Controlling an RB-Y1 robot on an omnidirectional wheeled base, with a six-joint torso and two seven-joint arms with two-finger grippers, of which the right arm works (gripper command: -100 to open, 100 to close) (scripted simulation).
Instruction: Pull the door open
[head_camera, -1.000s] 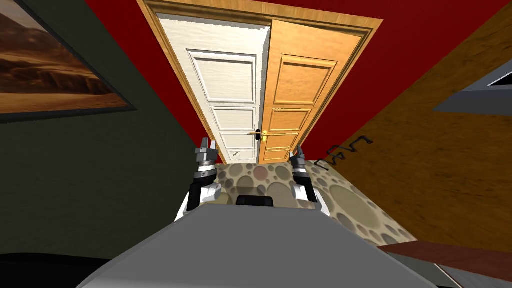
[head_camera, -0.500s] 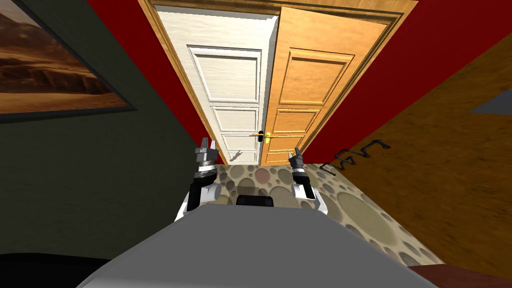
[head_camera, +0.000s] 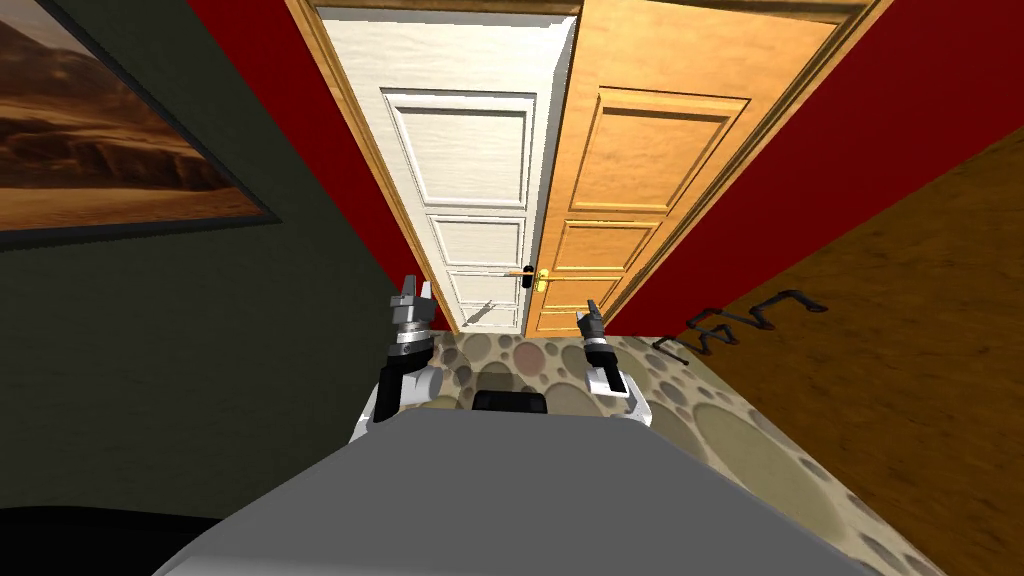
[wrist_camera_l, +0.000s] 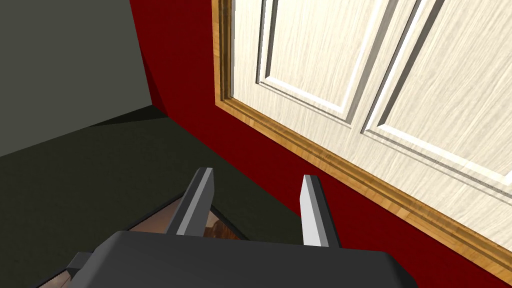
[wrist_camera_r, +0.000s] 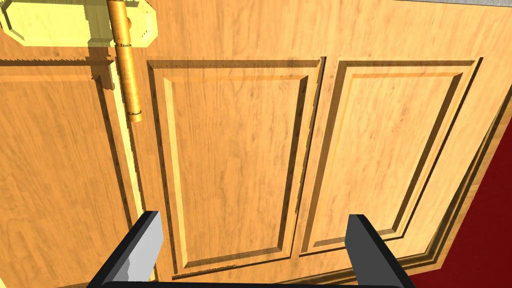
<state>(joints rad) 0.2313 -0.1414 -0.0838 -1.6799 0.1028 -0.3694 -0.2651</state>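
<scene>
Right gripper (wrist_camera_r: 253, 217), jaws spread, faces orange wood-grain panelled door (wrist_camera_r: 225, 150) near its brass lever handle (wrist_camera_r: 127, 75); left gripper (wrist_camera_l: 257, 175), jaws spread, by white panelled door (wrist_camera_l: 400, 75).

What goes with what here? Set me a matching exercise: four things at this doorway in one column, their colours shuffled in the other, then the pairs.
Things:
1. left door leaf
2. right door leaf
3. lever handle
4. wall around the frame

Colours:
A. dark red
B. white
C. brass yellow
D. orange-brown wood

Pairs: 1-B, 2-D, 3-C, 4-A.
</scene>
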